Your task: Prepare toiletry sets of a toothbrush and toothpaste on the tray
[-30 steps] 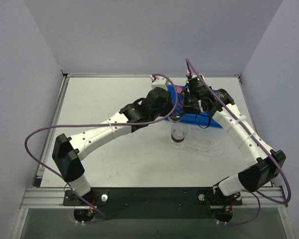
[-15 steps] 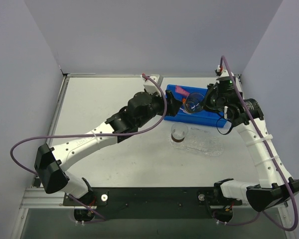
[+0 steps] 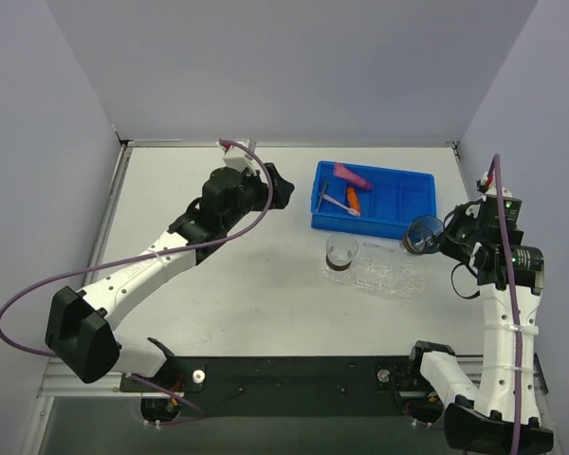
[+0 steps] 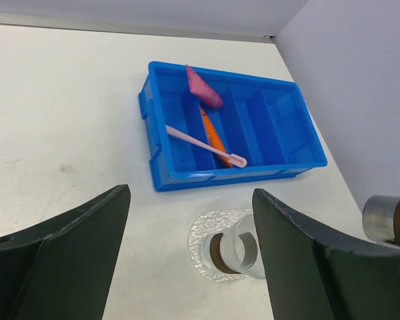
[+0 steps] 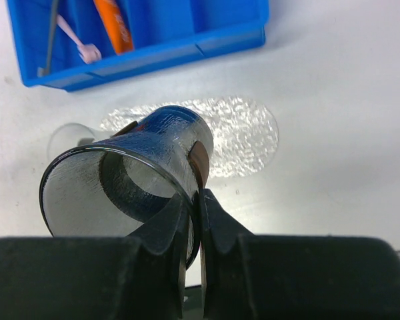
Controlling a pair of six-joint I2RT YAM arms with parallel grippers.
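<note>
Table (image 3: 218,284), seen from above: the left arm reaches diagonally from its base at the near edge toward the far middle, with a broad stretch of bare white surface open between it and the lilac wall (image 3: 38,190) on the left. The left gripper (image 3: 277,186) hangs over the table just left of the blue bin (image 3: 319,201), apart from it, its jaws spread wide with nothing between them. The bin sits near the far edge; in its left half the toothbrush (image 3: 338,204) lies slanted across a divider, the orange toothpaste tube (image 3: 353,200) lies beside and partly under it, and the pink toothpaste tube (image 3: 350,175) leans against the far rim. Just in front of the bin, the tray (image 3: 389,277) lies flat, a clear cup (image 3: 341,254) standing on its left end; neither brush nor tube is on it. Off the tray's right end and near the bin's near right corner, a tinted cup (image 3: 422,234) is held tilted on its side above the table, its mouth toward the wrist camera. The right gripper (image 3: 443,242) has its jaws pressed together on the cup's wall, one finger inside and one outside. The right arm stands close along the table's right edge, near the side wall (image 3: 541,114).
</note>
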